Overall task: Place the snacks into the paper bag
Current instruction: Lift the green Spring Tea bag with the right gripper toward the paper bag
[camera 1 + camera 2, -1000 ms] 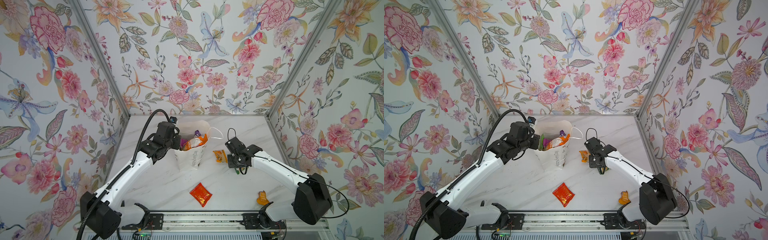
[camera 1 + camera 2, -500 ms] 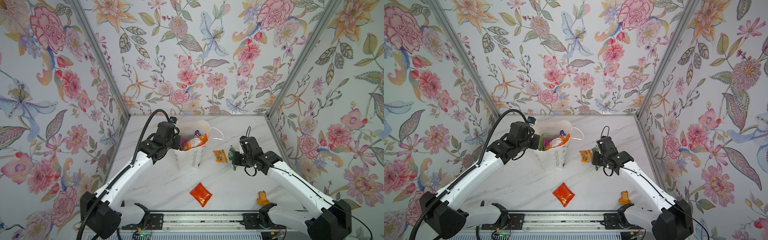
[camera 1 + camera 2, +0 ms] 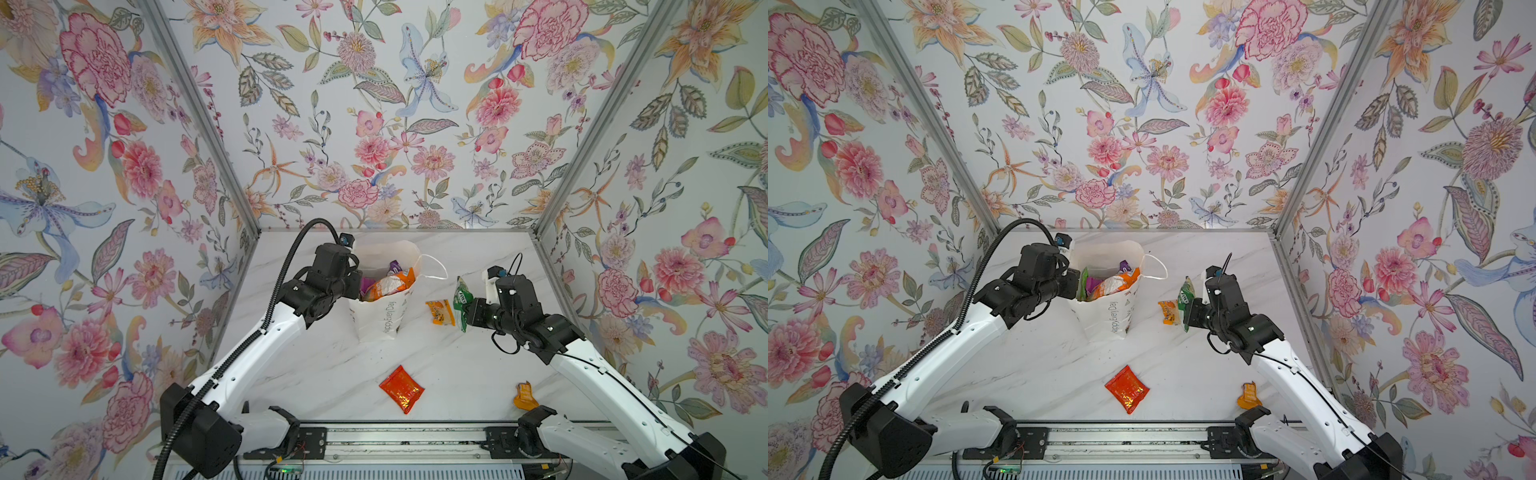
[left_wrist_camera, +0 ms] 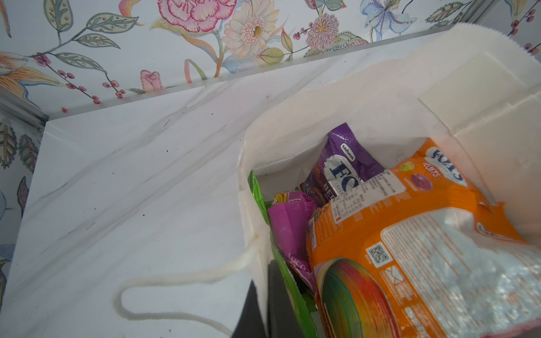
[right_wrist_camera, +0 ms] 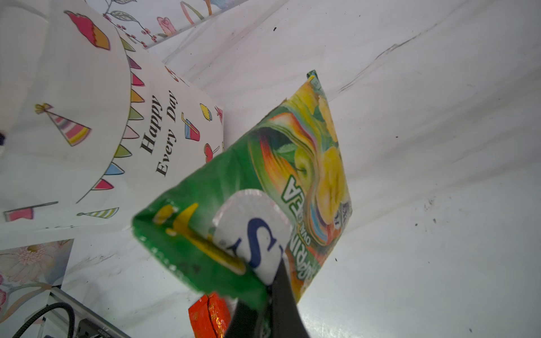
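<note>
Since a second ago the right gripper (image 3: 466,315) has risen off the worktop (image 3: 332,365), carrying the green packet (image 3: 460,296) pinched by one edge, just right of the paper bag (image 3: 380,320). The left gripper (image 3: 356,286) has stayed clamped on the bag's left rim. The packet hangs broadside, so it may snag the rim or the cord handle (image 3: 434,266). The orange bag (image 3: 388,286) crowds the mouth, so the packet may perch on top and slide out.

Right gripper (image 3: 466,313) clamps green candy bag (image 3: 460,294) — beside orange packet (image 3: 440,311), right of paper bag (image 3: 384,322).
</note>
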Action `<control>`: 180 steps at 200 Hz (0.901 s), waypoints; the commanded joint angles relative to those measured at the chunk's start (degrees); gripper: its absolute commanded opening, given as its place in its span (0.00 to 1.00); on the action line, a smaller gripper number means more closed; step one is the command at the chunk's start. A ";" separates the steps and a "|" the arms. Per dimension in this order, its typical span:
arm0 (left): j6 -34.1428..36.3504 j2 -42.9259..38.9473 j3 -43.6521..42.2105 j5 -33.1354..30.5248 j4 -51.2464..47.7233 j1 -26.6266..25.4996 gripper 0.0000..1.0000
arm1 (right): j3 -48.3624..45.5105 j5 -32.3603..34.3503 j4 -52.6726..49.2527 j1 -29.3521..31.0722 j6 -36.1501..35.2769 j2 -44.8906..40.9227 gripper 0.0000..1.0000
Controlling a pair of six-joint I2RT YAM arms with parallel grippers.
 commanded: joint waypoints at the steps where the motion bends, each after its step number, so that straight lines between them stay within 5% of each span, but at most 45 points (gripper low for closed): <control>1: 1.16 -1.49 -0.31 -2.32 4.25 -0.25 0.00 | 0.06 -0.89 5.18 -0.37 0.73 -1.52 0.00; 180: 1.08 -1.40 -0.09 -1.31 4.42 -0.28 0.00 | 21.88 -1.94 9.88 -2.36 -4.43 4.53 0.00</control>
